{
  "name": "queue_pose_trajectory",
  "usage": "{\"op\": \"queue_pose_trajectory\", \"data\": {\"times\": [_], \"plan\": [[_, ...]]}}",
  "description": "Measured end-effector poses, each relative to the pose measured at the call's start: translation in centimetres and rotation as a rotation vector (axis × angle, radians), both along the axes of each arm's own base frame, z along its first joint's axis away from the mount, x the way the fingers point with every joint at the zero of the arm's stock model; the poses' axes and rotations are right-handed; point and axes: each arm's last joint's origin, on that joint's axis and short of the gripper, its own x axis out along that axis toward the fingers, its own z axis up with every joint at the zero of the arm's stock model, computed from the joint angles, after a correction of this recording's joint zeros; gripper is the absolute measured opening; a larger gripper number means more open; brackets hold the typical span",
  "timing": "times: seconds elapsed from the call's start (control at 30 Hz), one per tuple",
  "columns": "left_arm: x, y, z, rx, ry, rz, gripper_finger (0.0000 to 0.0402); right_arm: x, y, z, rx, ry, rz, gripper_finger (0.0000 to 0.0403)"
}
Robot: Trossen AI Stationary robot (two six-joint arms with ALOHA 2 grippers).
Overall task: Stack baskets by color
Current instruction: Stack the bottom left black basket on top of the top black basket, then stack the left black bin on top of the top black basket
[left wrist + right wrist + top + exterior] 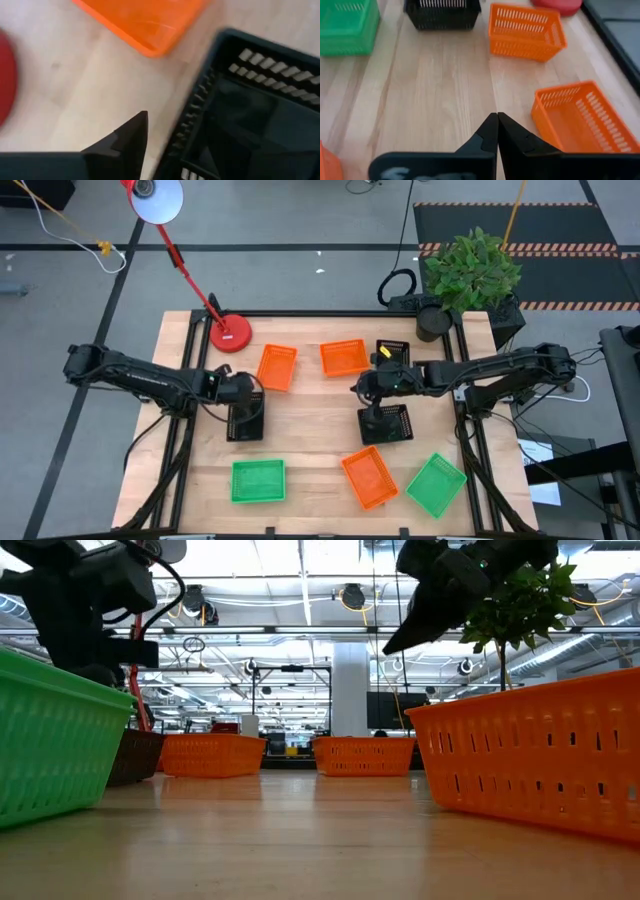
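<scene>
My left gripper (248, 400) hangs over the far rim of a black basket (245, 420) at the table's left middle. In the left wrist view one finger (134, 137) stands just outside the basket's mesh wall (192, 125), with bare wood between them. The other finger shows dark against the basket's inside, and the gripper looks open. My right gripper (497, 117) is shut and empty above the wood, beside a second black basket (386, 423). A third black basket (393, 352) sits at the far right. There are three orange baskets (277, 367) (344, 357) (369, 477) and two green baskets (258, 480) (436, 484).
A red lamp base (231, 333) stands at the far left, its stem slanting up past the table's far edge. A potted plant (470, 275) stands past the far right corner. Bare wood (310, 420) lies between the two arms.
</scene>
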Motion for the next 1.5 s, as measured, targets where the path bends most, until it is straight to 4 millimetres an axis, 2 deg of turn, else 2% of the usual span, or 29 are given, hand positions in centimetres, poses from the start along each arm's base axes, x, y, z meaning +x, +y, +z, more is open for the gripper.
{"op": "queue_pose_trajectory", "data": {"times": [0.13, 0.33, 0.37, 0.47, 0.6, 0.83, 0.93, 1.03, 1.13, 1.2, 1.3, 1.5], "plan": [[0.2, 0.0, 0.0, -0.009, -0.025, -0.013, 0.0135, -0.1, 0.1, 0.3, 0.0, -0.019, 0.004, 0.0], [0.3, -0.2, 0.0, -0.023, -0.022, -0.06, 0.0022, 0.1, 0.1, 0.4, 0.001, -0.038, 0.005, 0.0], [0.3, -0.2, 0.0, -0.027, -0.024, -0.06, 0.0014, 0.1, 0.1, 0.4, 0.001, -0.04, 0.005, 0.0], [0.5, -0.2, 0.5, -0.029, -0.029, -0.065, 0.0021, 0.1, 0.1, 0.5, 0.001, -0.041, 0.004, 0.0], [1.2, -0.2, 2.1, -0.025, -0.045, -0.086, 0.0018, 0.1, 0.1, 0.6, 0.002, -0.054, 0.003, 0.0], [3.2, -0.3, 7.6, 0.021, -0.178, -0.101, 0.0014, 0.8, 0.1, 1.3, 0.053, -0.173, -0.063, 0.0], [3.9, -0.1, 10.1, 0.108, -0.249, -0.104, 0.0008, 1.4, 0.5, 1.4, 0.05, -0.219, -0.049, 0.0001], [4.8, 0.1, 12.4, 0.234, -0.356, -0.095, 0.0008, 2.2, 1.1, 1.2, 0.016, -0.268, -0.045, 0.0017], [5.6, 0.2, 13.9, 0.345, -0.455, -0.097, 0.0011, 2.9, 1.6, 1.0, -0.047, -0.307, -0.064, 0.0046], [6.4, 0.3, 13.9, 0.412, -0.47, -0.09, 0.0009, 3.3, 1.9, 1.0, -0.077, -0.337, -0.076, 0.0071], [7.6, 0.4, 12.6, 0.482, -0.412, -0.074, 0.0007, 3.6, 2.1, 1.4, -0.131, -0.4, -0.107, 0.011], [11.7, 0.4, 10.9, 0.541, -0.469, -0.092, 0.0011, 4.2, 1.8, 1.1, -0.203, -0.425, -0.164, 0.0163]]}}
